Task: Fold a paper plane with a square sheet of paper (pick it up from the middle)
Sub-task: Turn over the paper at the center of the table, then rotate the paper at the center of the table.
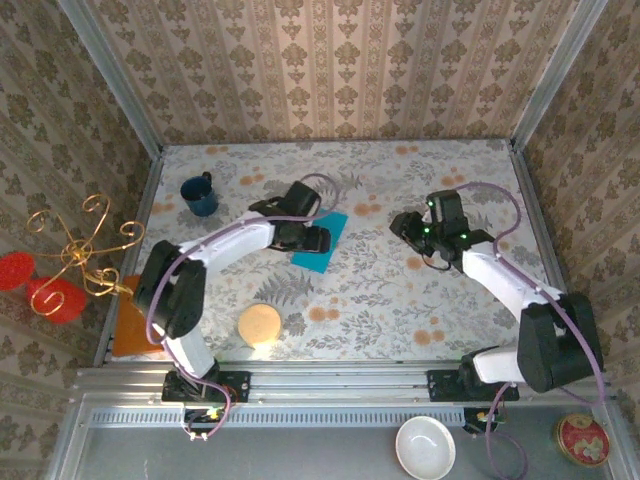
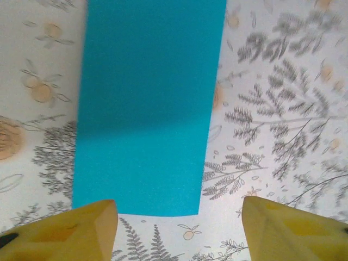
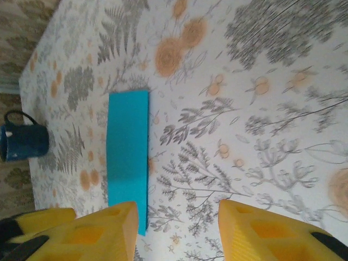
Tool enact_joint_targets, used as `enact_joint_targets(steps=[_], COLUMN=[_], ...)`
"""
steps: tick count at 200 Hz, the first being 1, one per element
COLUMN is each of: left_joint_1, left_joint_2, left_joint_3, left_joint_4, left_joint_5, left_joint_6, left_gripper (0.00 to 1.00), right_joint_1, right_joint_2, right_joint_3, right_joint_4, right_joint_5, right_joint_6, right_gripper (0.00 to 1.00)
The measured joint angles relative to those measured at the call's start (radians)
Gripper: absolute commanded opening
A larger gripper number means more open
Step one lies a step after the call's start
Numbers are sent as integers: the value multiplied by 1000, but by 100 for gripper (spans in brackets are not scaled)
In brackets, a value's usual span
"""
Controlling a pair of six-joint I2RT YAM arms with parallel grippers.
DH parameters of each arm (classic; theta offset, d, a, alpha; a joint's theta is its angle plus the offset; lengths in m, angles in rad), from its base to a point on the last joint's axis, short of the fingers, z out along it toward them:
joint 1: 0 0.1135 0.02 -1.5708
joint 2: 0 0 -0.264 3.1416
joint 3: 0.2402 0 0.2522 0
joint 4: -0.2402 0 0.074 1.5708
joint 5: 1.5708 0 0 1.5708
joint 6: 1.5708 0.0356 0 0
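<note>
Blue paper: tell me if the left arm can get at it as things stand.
Probably yes: the left claw hangs open right at the near edge of the blue paper, with nothing standing between them.

Paper: bright turquoise, plain, unmarked. It reads as a narrow rectangle, clearly longer than wide, with straight edges and crisp corners. It lies flat on the table, left of centre, with its long axis on a diagonal in the top view. From the left wrist, the paper has one short end nearest and the farther part in shadow. From the right wrist, the paper is a flat strip, edges flush with the surface.
</note>
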Motion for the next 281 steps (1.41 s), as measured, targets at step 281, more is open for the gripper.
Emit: enact_joint_targets(steps=[281], left_joint_1=[192], left_joint_2=[-95], left_joint_3=[-314], left_joint_4=[257], left_joint_5=[257], left_joint_6=[-106], left_gripper=[100], right_joint_1=[308], right_joint_2=[435], right_joint_3=[190], right_joint_4=[-94], right_joint_5=[-177], right_joint_6=[-255], right_gripper=[34])
